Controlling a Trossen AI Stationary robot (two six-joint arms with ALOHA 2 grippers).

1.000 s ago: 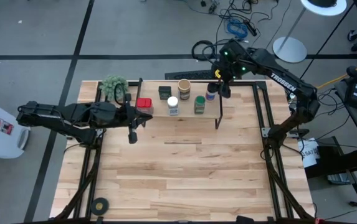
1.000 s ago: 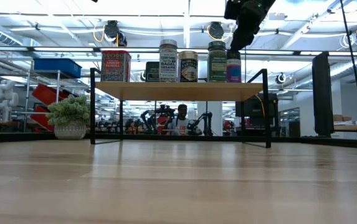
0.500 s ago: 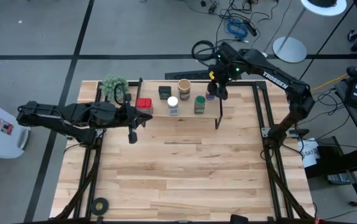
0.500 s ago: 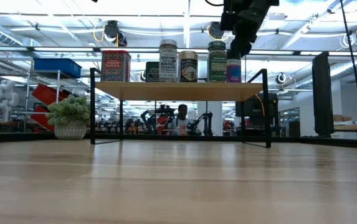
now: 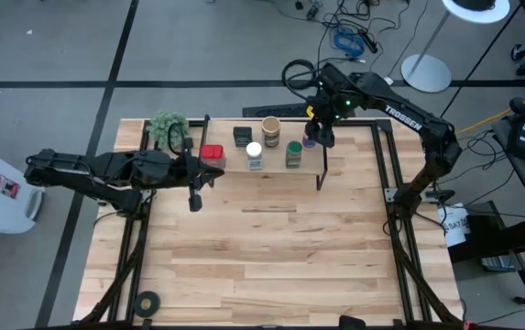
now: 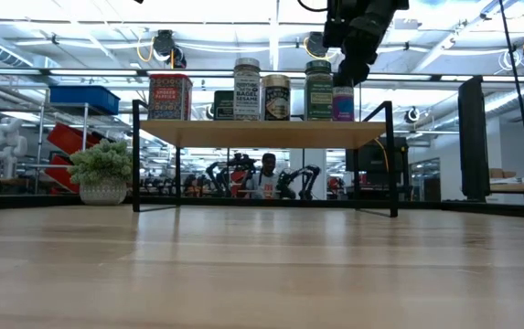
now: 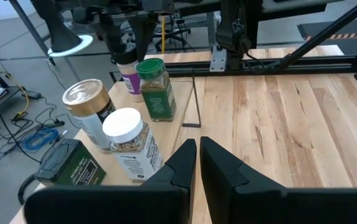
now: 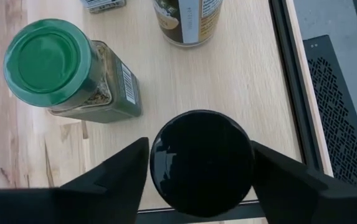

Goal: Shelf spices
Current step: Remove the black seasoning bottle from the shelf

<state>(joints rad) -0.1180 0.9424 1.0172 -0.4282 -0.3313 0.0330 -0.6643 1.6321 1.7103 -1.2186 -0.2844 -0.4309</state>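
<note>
Hovering over the right end of the low rack with the light wooden top board and thin black legs (image 6: 262, 133), the right gripper (image 8: 200, 162) has its two dark fingers (image 8: 113, 171) standing apart on either side of the small purple-labelled jar with a black round lid (image 8: 202, 160). Whether the pads touch the lid cannot be told; narrow gaps seem to show on both sides in the right wrist view. This jar (image 5: 310, 141) stands upright on the board at the end of the row, just beside the green-lidded glass jar of herbs (image 8: 66, 74).

Along the same board, from the low view, stand the red square tin (image 6: 170, 97), the dark square tin (image 6: 223, 105), the white-lidded jar (image 6: 247, 90), the tan cylinder with a metal top (image 6: 276, 97) and the green-lidded jar (image 6: 318, 90). All are upright and near each other.

The left gripper (image 7: 198, 163) waits by the left end of the rack, near the red tin in the high view, its fingers (image 7: 181, 165) pressed together and holding nothing.

A fuzzy green plant ball in a pale pot (image 6: 103, 169) sits on the wooden tabletop (image 5: 271, 266) just beyond the rack's left end. A black tape roll (image 5: 147, 300) lies well apart, near the table's front left corner.
</note>
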